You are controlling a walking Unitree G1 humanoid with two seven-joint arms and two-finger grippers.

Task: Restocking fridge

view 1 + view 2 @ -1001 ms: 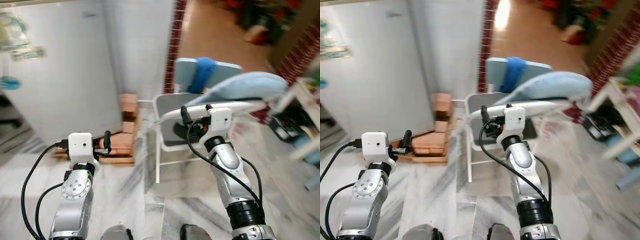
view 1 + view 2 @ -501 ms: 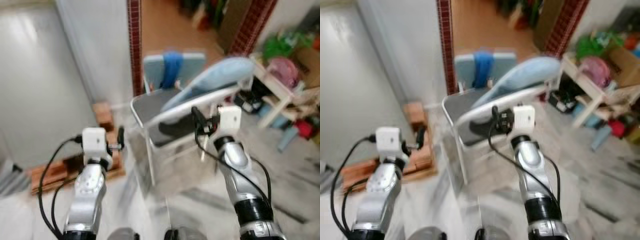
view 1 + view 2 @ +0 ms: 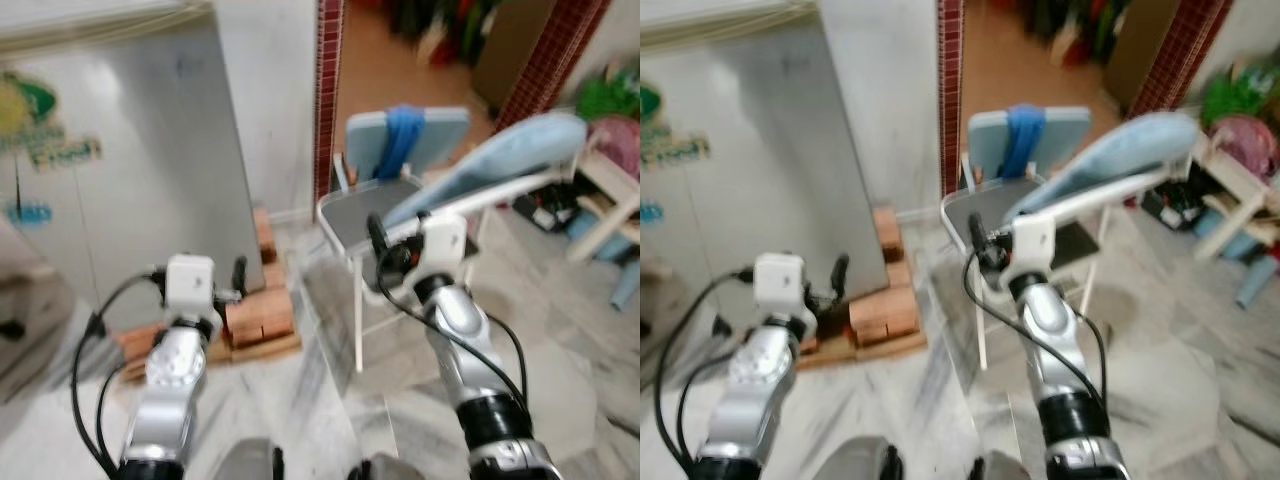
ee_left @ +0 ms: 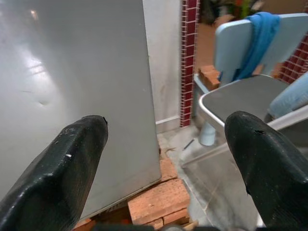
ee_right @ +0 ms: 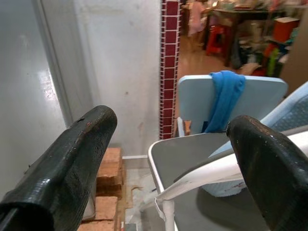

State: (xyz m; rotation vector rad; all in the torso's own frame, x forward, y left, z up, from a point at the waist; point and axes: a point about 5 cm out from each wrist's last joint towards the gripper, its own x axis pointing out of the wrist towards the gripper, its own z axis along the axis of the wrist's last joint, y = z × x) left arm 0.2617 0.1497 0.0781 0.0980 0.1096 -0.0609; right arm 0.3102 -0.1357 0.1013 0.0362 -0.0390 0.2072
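Observation:
The grey fridge (image 3: pixel 130 170) stands at the left with its door closed and coloured stickers on the front. It rests on red bricks (image 3: pixel 260 320). My left gripper (image 3: pixel 232 282) is held up in front of the fridge's lower right corner, open and empty. In the left wrist view its fingers (image 4: pixel 62 163) are spread wide, framing the fridge's side (image 4: pixel 72 72). My right gripper (image 3: pixel 385 250) is raised before a chair (image 3: pixel 365 200), also open with nothing in it. The right wrist view looks between its fingers (image 5: pixel 72 154) at the chair seat (image 5: pixel 192 154).
The chair has a grey seat and a pale blue back with a blue cloth (image 3: pixel 400 140) draped over it. A long pale blue padded board (image 3: pixel 500 160) leans across the chair. A brick-edged doorway (image 3: pixel 330 90) opens behind. White shelving (image 3: pixel 610 190) with clutter stands at the right.
The camera has swung to the left, bringing the fridge front with its stickers into view. Both arms hold the same raised pose with their fingers apart.

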